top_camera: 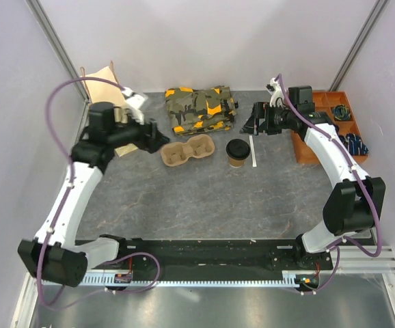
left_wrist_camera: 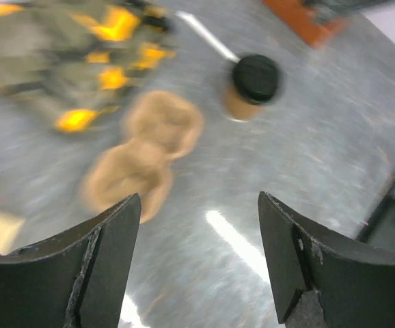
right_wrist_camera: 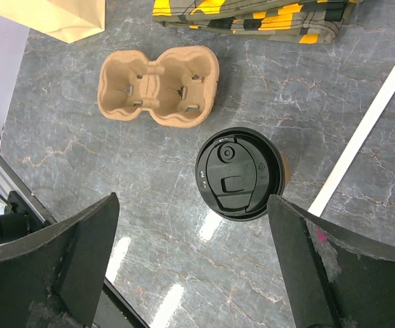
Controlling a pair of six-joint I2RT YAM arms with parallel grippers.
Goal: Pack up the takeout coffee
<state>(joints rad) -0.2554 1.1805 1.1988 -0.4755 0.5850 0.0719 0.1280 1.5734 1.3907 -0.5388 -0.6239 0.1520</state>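
Takeout coffee [top_camera: 238, 152] just beside cup tray [top_camera: 188, 151]

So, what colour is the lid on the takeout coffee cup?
Black. The lid shows best in the right wrist view, seen almost straight from above.

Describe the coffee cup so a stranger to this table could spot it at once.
On the grey marbled table, find the folded camouflage cloth at the far edge. In front of it lies a brown two-hole pulp tray; the coffee cup stands upright just right of it. It alone is a tan paper cup with a round black lid.
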